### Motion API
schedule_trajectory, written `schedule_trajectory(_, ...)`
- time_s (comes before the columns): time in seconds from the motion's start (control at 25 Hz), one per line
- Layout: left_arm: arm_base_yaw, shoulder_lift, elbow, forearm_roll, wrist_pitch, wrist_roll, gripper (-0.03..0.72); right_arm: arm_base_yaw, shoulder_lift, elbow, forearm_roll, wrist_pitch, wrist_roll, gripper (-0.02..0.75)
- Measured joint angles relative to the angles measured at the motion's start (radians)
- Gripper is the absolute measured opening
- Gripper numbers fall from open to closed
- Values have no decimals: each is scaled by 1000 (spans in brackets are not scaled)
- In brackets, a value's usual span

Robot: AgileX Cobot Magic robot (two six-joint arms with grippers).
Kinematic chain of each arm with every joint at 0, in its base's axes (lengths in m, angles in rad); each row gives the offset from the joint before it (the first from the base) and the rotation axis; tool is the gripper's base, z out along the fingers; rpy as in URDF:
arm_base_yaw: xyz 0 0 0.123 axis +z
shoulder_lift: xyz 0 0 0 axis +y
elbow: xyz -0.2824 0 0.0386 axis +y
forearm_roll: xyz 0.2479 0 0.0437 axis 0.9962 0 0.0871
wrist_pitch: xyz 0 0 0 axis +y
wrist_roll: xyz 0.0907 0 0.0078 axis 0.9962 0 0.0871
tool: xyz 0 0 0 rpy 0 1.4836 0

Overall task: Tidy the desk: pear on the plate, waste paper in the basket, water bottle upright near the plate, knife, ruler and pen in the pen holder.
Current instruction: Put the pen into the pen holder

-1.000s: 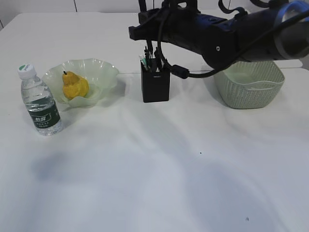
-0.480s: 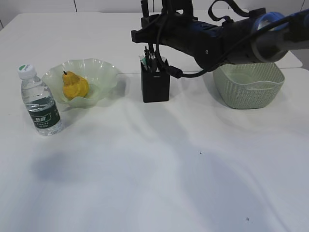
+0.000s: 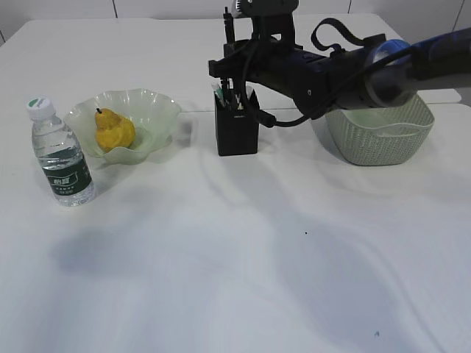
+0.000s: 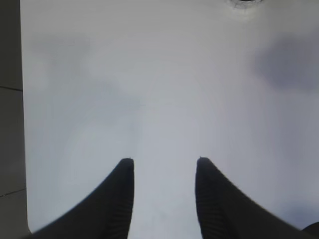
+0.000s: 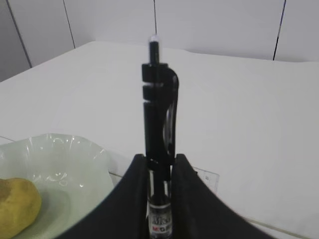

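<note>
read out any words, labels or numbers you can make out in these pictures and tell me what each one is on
Pen in the right hand: printed band near the grip, red and dark letters, too blurred to read.
Water bottle: white print on the dark green label, too small to read.
Pen holder: small pale label near the top edge, unreadable.
Nothing else carries text.

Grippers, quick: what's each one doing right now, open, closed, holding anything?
Left gripper: open, empty, above bare desk.
Right gripper: shut on the pen, held upright over the pen holder.
</note>
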State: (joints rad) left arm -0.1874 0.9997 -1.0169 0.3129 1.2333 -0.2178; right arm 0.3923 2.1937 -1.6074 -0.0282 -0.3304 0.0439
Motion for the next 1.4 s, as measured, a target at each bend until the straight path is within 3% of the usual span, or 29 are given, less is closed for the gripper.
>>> schedule_trajectory(1.4,0,0,0,15,-40,0,285,-16,111,-82,1,25,20,113)
